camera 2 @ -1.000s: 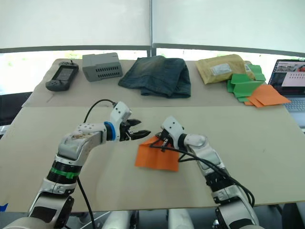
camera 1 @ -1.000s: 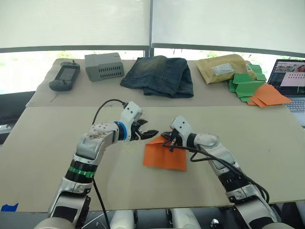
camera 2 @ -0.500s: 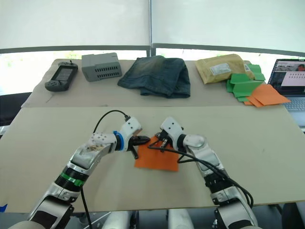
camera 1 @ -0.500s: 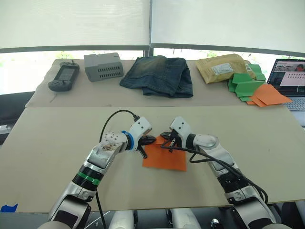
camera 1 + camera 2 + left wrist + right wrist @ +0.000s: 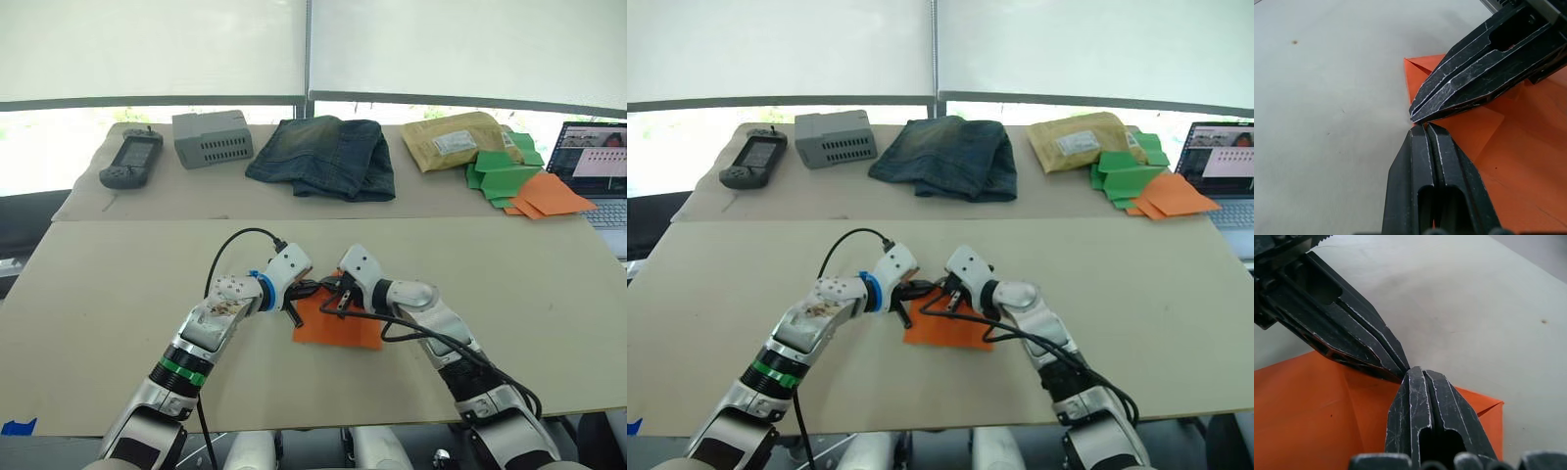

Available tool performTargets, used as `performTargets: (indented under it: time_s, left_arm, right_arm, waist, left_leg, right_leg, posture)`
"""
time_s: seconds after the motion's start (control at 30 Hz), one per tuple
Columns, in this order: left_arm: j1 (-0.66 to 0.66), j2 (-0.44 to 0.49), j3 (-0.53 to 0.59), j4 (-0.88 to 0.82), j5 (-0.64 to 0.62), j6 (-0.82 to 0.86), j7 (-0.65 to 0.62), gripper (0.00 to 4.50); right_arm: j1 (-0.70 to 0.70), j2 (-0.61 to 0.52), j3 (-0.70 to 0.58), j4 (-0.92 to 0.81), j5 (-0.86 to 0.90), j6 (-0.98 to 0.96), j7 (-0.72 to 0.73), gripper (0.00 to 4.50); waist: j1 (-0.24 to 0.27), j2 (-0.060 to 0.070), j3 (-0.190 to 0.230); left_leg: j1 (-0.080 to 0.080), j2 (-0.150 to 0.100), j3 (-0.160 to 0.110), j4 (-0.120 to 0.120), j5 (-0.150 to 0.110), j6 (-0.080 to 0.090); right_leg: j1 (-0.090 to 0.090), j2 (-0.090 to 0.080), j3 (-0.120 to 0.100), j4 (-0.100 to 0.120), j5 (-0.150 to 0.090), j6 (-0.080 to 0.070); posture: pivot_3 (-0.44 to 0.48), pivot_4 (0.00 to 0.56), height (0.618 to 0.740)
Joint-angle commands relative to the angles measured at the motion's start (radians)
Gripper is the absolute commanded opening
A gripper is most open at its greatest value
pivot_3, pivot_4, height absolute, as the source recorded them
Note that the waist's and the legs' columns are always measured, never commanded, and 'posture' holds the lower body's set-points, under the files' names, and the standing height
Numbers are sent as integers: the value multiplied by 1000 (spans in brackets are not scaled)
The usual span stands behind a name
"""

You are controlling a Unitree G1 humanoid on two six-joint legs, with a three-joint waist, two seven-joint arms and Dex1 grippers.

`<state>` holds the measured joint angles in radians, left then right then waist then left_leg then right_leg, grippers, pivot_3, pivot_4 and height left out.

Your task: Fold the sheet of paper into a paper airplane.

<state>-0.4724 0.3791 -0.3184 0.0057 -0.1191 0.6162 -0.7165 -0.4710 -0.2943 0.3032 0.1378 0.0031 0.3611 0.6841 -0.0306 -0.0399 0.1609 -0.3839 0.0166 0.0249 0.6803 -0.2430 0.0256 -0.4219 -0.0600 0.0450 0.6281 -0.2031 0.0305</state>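
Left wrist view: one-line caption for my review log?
Left gripper and right gripper, both shut, meet tip to tip at the orange sheet of paper's folded corner.

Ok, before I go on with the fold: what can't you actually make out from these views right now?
- Whether either fingertip pair pinches the sheet of paper or only presses on it: in both wrist views the closed left gripper and right gripper cover the contact spot.
- The sheet's far corner, in the head views: both grippers cover it.
- The laptop: cut off by the head view's right edge, screen too small to read.
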Motion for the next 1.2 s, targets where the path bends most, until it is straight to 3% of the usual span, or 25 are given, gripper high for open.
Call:
performTargets:
  time_s: [0.03, 0.37, 0.73, 0.87, 1.2]
  left_arm:
    - [20, 2, -22, 10, 14, 15, -6, 56]
    - [29, -2, -21, 9, 14, 15, -8, 56]
    - [31, -2, -19, 12, 18, 9, -8, 56]
    - [25, -14, -22, 24, 18, 2, -7, 56]
    - [50, 12, -20, -12, 14, 13, -25, 56]
  right_arm:
    - [-2, -30, -54, 42, -21, 19, -52, 0]
    - [-27, -29, -88, 78, -5, 17, -88, 0]
    - [5, -12, -128, -123, 105, 78, -21, 0]
    - [14, -61, -61, -53, 23, 3, -3, 0]
    - [29, -32, -45, 49, 17, -65, 17, 0]
  waist:
    - [0, 0, 0]
    - [5, 0, 0]
    - [6, 0, 0]
    - [10, 0, 0]
    - [8, 0, 0]
  left_leg:
    - [0, 0, 0, 0, 0, 0]
    - [-1, 0, 0, 0, 0, 0]
    - [-4, 0, 0, 0, 0, 0]
    - [-4, 0, 0, 0, 0, 0]
    - [-2, 0, 0, -1, 0, 0]
  right_leg:
    - [0, 0, 0, 0, 0, 0]
    - [0, 0, 0, -1, 0, 0]
    - [-3, 0, 0, -1, 0, 0]
    - [-2, 0, 0, -3, 0, 1]
    - [-1, 0, 0, -3, 0, 1]
  posture:
    - [0, 150, 722]
    - [0, 150, 722]
    - [0, 150, 722]
    - [0, 150, 722]
    - [0, 150, 722]
